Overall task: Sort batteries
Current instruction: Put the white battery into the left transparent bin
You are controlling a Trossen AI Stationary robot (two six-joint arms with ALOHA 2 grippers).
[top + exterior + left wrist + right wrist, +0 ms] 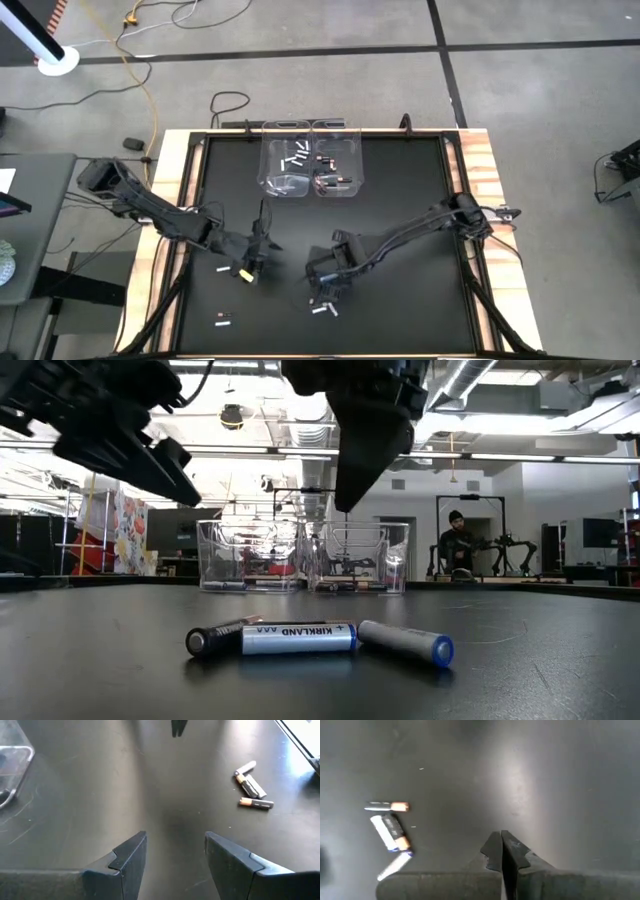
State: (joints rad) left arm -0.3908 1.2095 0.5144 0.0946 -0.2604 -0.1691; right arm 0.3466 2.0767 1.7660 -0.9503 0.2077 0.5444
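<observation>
A small cluster of batteries lies on the black table near its front edge; it also shows in the low view and both wrist views. Other batteries lie apart at the front left. My right gripper hangs shut and empty above the table, just behind the cluster. My left gripper is open with nothing between its fingers, left of the table's middle.
Two clear plastic bins stand side by side at the far edge, each with batteries lying in it; one corner shows in the left wrist view. A person sits in the room beyond.
</observation>
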